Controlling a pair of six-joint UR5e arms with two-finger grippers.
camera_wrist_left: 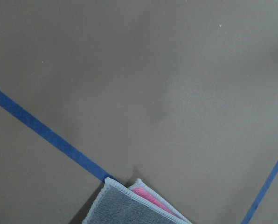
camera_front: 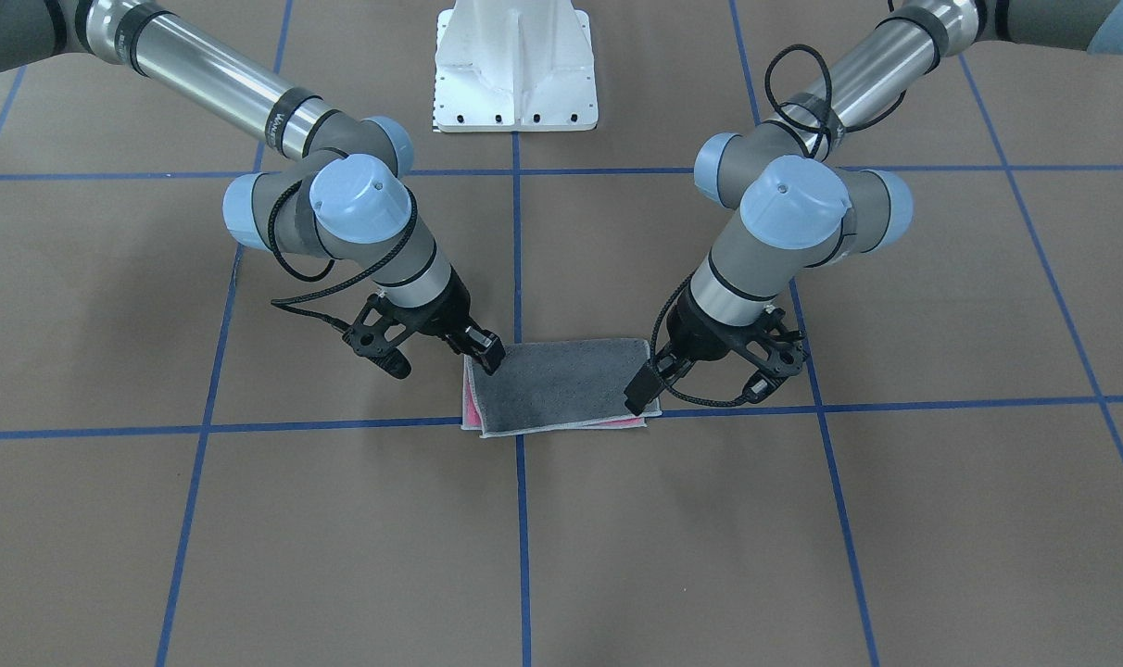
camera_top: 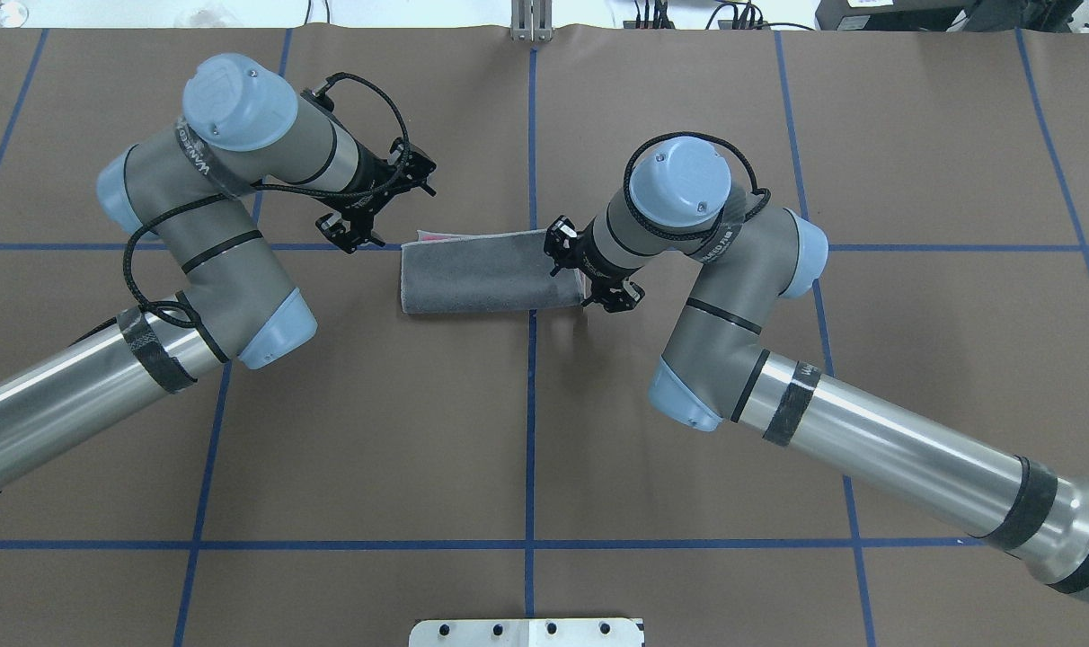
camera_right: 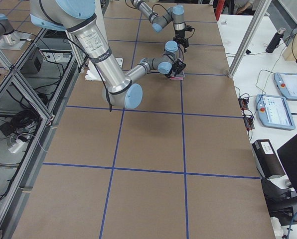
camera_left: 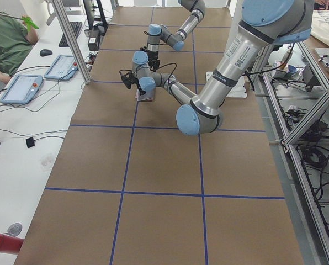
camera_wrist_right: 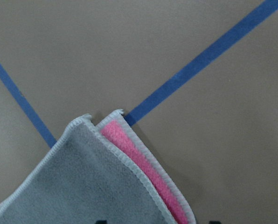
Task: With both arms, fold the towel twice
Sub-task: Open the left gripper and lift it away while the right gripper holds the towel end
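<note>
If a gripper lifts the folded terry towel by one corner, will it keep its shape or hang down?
The folded grey-and-pink terry towel would probably droop: its thin layers lie limp and flat. It looks light. Pushed, it would likely bunch rather than slide, as fuzzy pile rests on the matte brown table cover.

The towel (camera_wrist_right: 83, 186) runs off both wrist views' lower edge, toward each claw. Overhead, the wrist hides the tips of the right gripper (camera_front: 487, 357) and the towel end beneath them. The jaws of the left gripper (camera_front: 637, 394) stand wide open
</note>
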